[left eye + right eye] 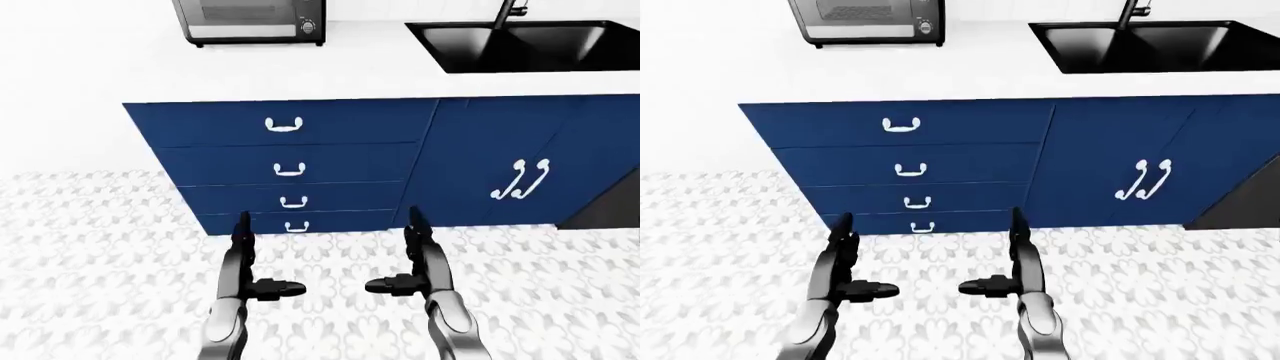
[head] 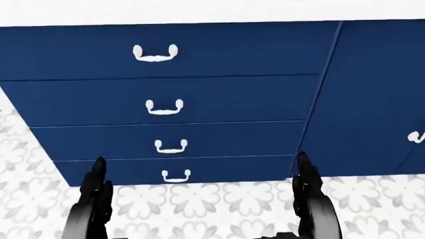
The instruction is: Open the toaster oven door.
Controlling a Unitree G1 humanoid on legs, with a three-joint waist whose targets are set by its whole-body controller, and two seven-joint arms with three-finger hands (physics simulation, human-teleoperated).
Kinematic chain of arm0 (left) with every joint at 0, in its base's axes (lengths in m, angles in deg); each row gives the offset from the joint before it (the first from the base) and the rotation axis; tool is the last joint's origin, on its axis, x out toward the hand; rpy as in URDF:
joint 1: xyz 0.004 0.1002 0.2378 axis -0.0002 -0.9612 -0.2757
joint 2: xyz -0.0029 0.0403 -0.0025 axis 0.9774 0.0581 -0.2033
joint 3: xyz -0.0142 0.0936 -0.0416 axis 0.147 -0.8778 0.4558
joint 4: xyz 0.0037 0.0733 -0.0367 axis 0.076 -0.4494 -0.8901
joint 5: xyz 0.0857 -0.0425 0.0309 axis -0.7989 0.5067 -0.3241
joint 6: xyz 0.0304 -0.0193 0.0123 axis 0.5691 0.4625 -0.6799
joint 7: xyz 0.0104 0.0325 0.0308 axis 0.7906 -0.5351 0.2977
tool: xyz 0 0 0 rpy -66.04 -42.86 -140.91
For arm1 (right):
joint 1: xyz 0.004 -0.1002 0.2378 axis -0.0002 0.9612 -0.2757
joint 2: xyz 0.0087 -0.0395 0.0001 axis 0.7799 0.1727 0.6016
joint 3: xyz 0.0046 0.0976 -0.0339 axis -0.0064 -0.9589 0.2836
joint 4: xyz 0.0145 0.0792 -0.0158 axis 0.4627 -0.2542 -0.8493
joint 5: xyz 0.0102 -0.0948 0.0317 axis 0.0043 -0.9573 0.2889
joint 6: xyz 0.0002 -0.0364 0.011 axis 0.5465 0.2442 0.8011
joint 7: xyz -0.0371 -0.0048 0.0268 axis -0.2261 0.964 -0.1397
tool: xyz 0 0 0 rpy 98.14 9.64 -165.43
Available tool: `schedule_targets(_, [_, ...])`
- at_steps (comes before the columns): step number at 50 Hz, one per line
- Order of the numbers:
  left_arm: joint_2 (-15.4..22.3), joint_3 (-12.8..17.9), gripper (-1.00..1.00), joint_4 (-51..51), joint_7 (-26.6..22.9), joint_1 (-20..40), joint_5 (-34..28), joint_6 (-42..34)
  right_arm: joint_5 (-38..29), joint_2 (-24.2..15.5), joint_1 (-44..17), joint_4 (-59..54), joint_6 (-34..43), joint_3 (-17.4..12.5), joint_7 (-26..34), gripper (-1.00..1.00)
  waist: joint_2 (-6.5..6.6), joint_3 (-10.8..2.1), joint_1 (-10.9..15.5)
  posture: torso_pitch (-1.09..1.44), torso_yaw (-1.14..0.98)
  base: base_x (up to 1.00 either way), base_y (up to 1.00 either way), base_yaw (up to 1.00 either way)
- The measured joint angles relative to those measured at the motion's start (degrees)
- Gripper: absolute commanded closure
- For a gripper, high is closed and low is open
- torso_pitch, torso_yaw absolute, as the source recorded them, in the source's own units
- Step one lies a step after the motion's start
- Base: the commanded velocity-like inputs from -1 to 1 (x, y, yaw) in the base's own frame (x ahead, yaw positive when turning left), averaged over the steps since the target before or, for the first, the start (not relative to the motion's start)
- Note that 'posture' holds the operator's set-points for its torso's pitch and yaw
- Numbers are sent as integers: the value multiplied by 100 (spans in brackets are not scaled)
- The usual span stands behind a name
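White surface (image 1: 150, 67) over blue drawers (image 1: 290, 169); toaster oven (image 1: 250, 21) far off, rigid hinged door, likely grip top edge. Left hand (image 1: 245, 262) and right hand (image 1: 420, 262) open, empty.

Toaster oven (image 1: 250, 21) on white counter (image 1: 330, 71)

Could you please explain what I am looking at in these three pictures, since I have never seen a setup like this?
These are simulator renders from three cameras on a humanoid robot's head, all looking the robot's own way over its arms. The two dark shapes at the bottom are its left hand and right hand, both with fingers open and holding nothing. Beyond them stands a blue cabinet with four drawers under a white counter. On the counter, at the top of the eye views, sits the toaster oven, its door shut, with a black sink to its right. The head view looks lower and shows mostly drawers and the patterned floor.
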Motion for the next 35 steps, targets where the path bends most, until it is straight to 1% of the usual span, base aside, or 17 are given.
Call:
schedule_targets(1, [-3,1,-100,78,2,-4,2,41,-4,-6,6,123,12,12,-1,-100,-19,-58,-6,0,0,0,0,0])
schedule_targets(3, [-38,-38,-100,311,32,62,-9,215,-32,-8,-121,376,-124,23,-19,-100,-16,-344,38,0,0,0,0,0])
schedule_targets(5, [-67,-137,-100,474,27,33,1,206,-67,24,-157,407,-240,82,-27,-100,-57,-230,48,0,0,0,0,0])
schedule_targets(7, [-57,-175,-100,632,-11,-33,28,4,-94,32,-106,393,-206,151,-6,-100,-60,-295,42,0,0,0,0,0])
schedule_targets(10, [-24,-103,-100,856,-21,18,42,-283,-125,30,-114,315,-117,141,0,-100,-37,-307,42,0,0,0,0,0])
schedule_targets(14, [-12,-37,-100,924,-3,54,35,-285,-139,23,-99,417,-7,114,-21,-100,-7,-351,45,0,0,0,0,0])
schedule_targets(17, [-30,-98,-100,911,0,15,1,-265,-139,27,-106,587,63,123,-24,-100,-6,-383,50,0,0,0,0,0])
schedule_targets(19, [-35,-134,-100,994,-2,38,-24,-398,-148,25,-141,757,170,142,-25,-100,-17,-384,50,0,0,0,0,0])
schedule_targets(22, [-11,-119,-100,1457,1,115,-31,-817,-158,4,-237,995,342,126,-13,-100,-34,-391,45,0,0,0,0,0])
schedule_targets(24, [35,-46,-100,1939,-3,215,-12,-1191,-159,-5,-249,1307,575,100,-17,-100,-35,-395,45,0,0,0,0,0])
schedule_targets(27, [148,201,-100,2732,7,493,57,-1865,-151,-17,-327,1955,1097,76,-28,-100,-24,-401,35,0,0,0,0,0])
schedule_targets(30, [254,421,-100,3447,54,814,141,-2512,-125,-38,-538,2492,1563,34,-46,-100,-4,-432,39,0,0,0,0,0])
schedule_targets(35, [451,446,-100,4290,49,1290,157,-3545,31,-79,-947,3649,2680,-90,-128,-100,9,-416,60,0,0,0,0,0])
